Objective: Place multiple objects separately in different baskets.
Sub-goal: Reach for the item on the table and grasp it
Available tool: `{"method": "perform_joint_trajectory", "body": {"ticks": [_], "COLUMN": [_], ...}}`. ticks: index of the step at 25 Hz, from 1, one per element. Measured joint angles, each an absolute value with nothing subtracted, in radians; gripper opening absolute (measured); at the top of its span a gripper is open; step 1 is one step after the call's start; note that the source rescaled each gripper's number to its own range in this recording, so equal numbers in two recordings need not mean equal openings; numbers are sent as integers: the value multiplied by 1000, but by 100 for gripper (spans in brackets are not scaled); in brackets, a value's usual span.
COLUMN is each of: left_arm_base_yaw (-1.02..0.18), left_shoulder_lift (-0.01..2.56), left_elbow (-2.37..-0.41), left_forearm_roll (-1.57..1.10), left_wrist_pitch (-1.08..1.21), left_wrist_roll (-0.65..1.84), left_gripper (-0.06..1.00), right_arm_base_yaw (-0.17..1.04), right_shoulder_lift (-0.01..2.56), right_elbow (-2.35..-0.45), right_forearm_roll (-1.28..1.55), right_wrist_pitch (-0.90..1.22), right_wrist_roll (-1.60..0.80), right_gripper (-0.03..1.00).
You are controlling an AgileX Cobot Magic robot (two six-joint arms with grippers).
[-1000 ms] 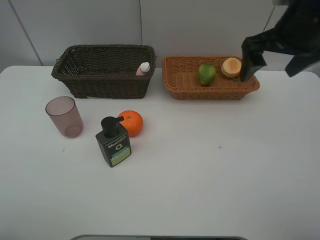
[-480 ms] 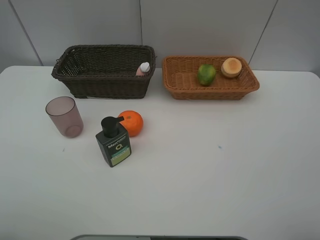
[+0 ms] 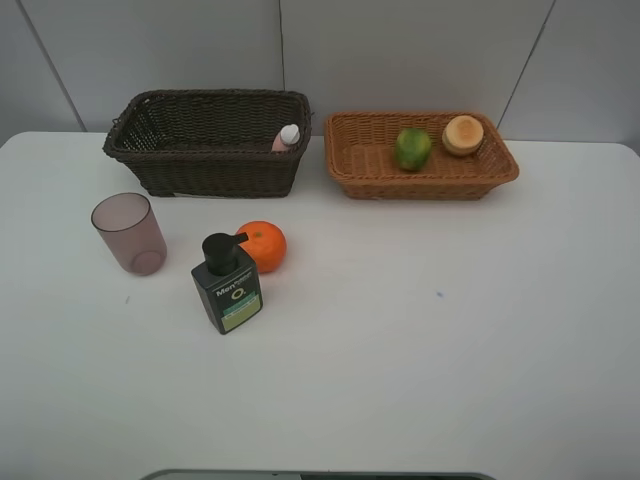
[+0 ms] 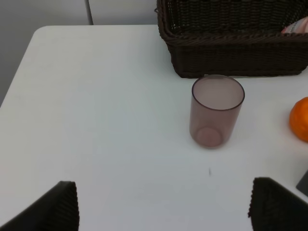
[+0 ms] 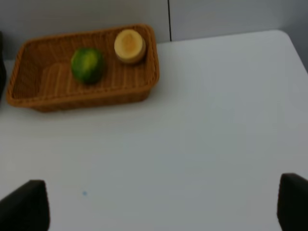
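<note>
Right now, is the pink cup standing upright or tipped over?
Upright. The pink cup stands on its base on the table, open rim up; the left wrist view looks down into it and shows nothing inside.

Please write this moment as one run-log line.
dark basket: spray bottle | tan basket: green fruit, peach-like fruit | table: cup, orange, pump bottle | left gripper: open | right gripper: open

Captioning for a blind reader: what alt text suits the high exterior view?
On a white table, a dark basket holds a spray bottle and a tan basket a green fruit and a pale orange fruit. In front of the dark basket stand a pink cup, an orange and a pump bottle.
</note>
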State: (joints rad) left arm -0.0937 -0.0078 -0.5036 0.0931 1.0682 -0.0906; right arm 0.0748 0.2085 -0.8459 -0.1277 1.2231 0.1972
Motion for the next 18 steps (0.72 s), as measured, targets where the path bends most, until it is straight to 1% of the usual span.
{"method": "perform_joint_trajectory", "body": {"ticks": [6, 9, 18], "left_arm_base_yaw": [-94, -94, -94], "left_shoulder_lift": [-8, -8, -8], "left_elbow": [-504, -504, -504], "left_forearm_roll": [93, 93, 93], "left_wrist_pitch": [1068, 1068, 1068], "left_wrist_roll": [-91, -91, -91], "left_gripper": [91, 91, 91], "right_arm_base_yaw": [75, 75, 75], "right_shoulder_lift": [68, 21, -5], "right_elbow": [-844, -810, -556], "right_forearm_roll": [-127, -151, -179], "right_wrist_pitch": [1224, 1218, 1060], "right_wrist_roll": [197, 193, 70], "right_gripper": [100, 100, 100]}}
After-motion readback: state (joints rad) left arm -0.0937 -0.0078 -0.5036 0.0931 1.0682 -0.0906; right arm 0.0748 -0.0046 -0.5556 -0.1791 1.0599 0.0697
